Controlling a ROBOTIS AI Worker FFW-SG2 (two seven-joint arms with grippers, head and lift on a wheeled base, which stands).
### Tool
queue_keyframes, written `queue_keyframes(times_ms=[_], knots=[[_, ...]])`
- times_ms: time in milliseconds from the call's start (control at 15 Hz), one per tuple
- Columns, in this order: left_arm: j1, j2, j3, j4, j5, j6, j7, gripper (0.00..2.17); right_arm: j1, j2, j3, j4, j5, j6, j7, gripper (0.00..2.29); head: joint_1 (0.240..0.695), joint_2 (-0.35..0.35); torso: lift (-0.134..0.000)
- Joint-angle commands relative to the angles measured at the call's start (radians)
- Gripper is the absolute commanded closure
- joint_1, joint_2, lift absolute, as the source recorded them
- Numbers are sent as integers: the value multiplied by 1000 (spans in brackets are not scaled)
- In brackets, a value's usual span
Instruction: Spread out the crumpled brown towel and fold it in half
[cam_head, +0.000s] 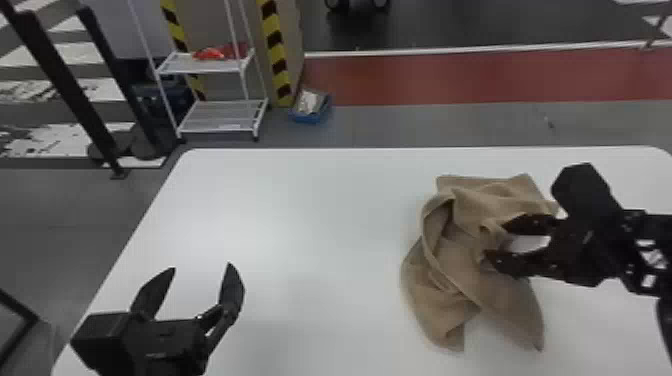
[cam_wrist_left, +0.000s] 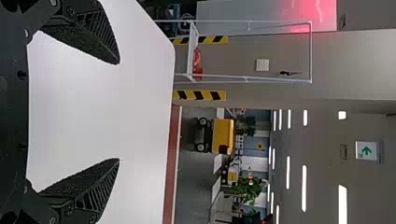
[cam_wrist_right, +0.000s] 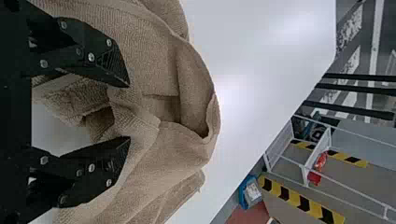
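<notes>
The brown towel lies crumpled on the right half of the white table, with loose folds and two ends hanging toward the near side. Over its right part is my right gripper, its fingers apart. In the right wrist view the towel spreads beyond and beneath the right gripper, with a raised fold between the open fingers. My left gripper stands open over the table's left part, away from the towel. Bare tabletop lies between the fingers of the left gripper in the left wrist view.
Beyond the table's far edge stand a white wire shelf and a blue bin on the floor. Black posts rise at the far left. White tabletop separates the left gripper from the towel.
</notes>
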Motion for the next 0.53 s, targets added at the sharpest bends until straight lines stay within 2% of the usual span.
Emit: queue_keyframes(times_ms=[0,133,267,467], knots=[[-1,0,0,3,0,0,0,151,55,-4,-68,-64,-55,5,20,60,695,127,-123],[-5,2,-2,3,0,0,0,151,84,-13,-91,-99,-57,-1,60,90,695,120,-123],[-8,2,-3,3,0,0,-2,151,95,-44,-94,-105,-30,5,110,154,695,114,-123],[-8,5,0,3,3,3,-2,151,99,-51,-114,-105,-26,2,126,184,695,95,-123]])
